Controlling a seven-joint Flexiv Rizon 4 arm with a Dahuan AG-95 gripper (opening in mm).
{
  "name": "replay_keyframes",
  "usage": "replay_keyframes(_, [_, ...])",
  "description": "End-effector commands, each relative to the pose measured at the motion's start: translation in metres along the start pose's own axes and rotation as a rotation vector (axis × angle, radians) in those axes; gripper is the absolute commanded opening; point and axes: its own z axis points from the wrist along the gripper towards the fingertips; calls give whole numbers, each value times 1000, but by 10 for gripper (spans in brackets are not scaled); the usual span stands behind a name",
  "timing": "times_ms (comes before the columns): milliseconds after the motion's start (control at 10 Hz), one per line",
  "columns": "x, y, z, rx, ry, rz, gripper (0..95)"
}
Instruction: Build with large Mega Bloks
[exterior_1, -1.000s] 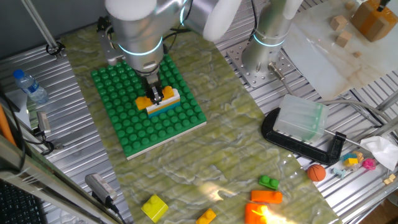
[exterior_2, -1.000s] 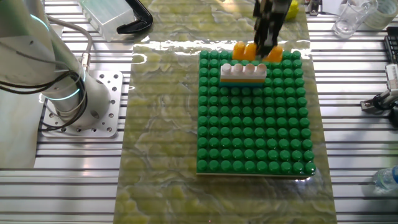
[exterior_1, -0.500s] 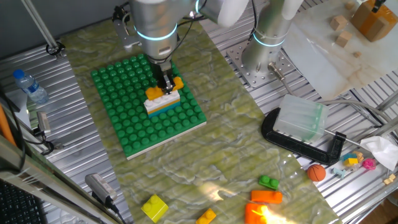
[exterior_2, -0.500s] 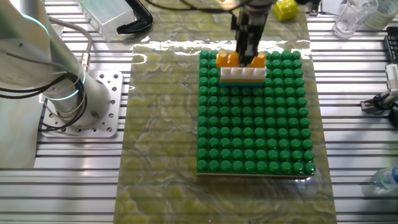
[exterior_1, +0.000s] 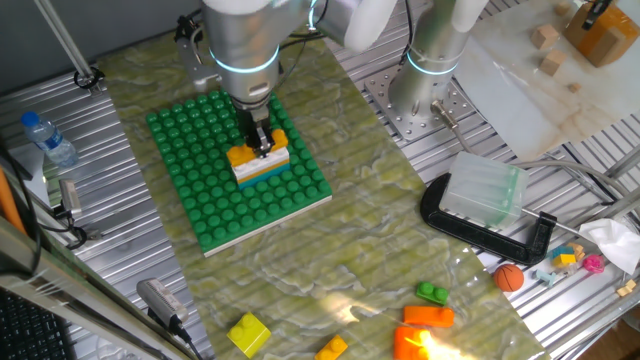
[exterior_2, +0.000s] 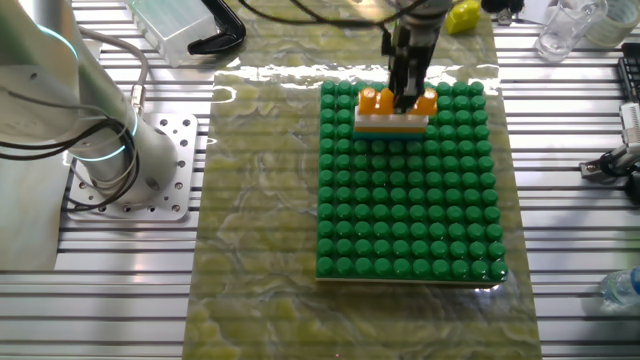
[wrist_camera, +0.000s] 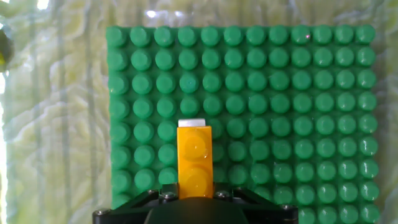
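We saw the hand (exterior_1: 262, 140) closed on a yellow-orange brick (exterior_2: 399, 101), gripping it at the middle. The brick was directly above the white brick (exterior_2: 391, 122), which sat on an orange brick over a cyan brick (exterior_1: 268, 170) on the green studded baseplate (exterior_2: 410, 240). We could not tell if the two were already touching. More loose bricks (exterior_1: 430, 316) lay on the bench (exterior_1: 370, 240), well apart from the baseplate.

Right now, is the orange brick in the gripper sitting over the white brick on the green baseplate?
Yes, the orange brick held by the gripper sits directly over the white brick on the green baseplate.
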Motion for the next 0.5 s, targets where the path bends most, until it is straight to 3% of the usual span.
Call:
replay_keyframes(100, [-1,2,-10,-14,0,3,0])
replay_keyframes(500, [-3,3,-9,-21,6,9,0])
